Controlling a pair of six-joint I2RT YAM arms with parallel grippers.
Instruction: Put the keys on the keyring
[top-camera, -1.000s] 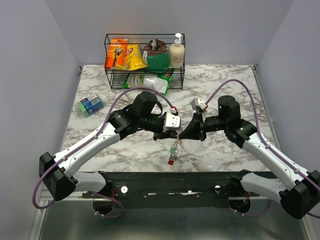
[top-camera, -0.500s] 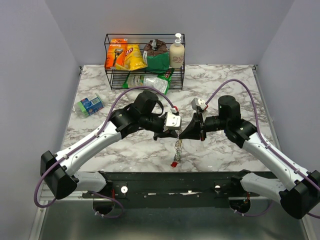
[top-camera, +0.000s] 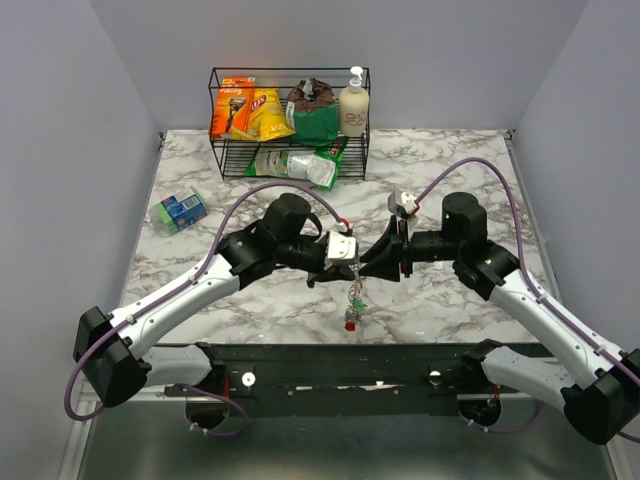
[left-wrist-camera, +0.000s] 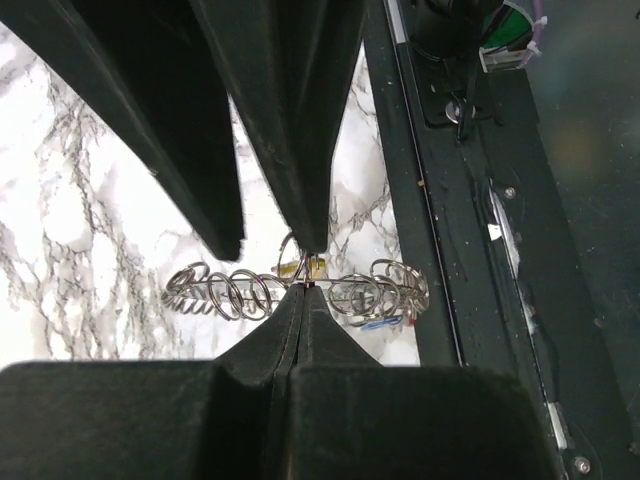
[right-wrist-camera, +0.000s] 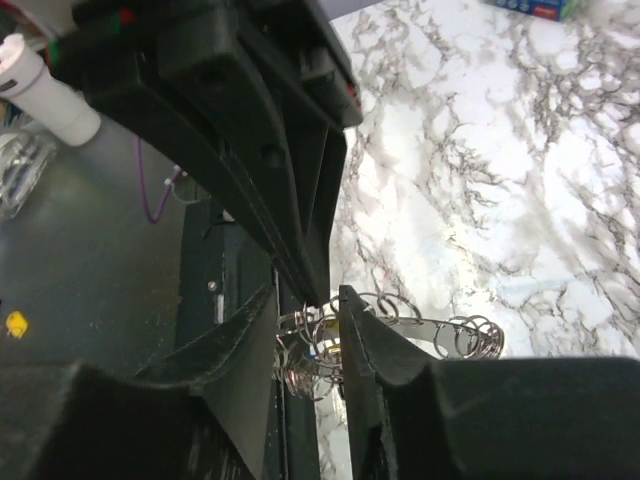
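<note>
Pinching keyring (left-wrist-camera: 230, 295) tight with left gripper (left-wrist-camera: 300, 300); straddling it with right gripper (right-wrist-camera: 308, 310), fingers parted. Hanging below keyring, apparently threaded: keys (top-camera: 350, 322); remainder undeterminable.

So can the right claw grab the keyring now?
Probably yes: the right gripper stands open on either side of the keyring, just where the left gripper pinches it.

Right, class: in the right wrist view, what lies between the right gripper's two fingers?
The keyring: its silvery coils sit in the gap between the right gripper's parted fingers, as the right wrist view shows. The left gripper is shut on it.
</note>
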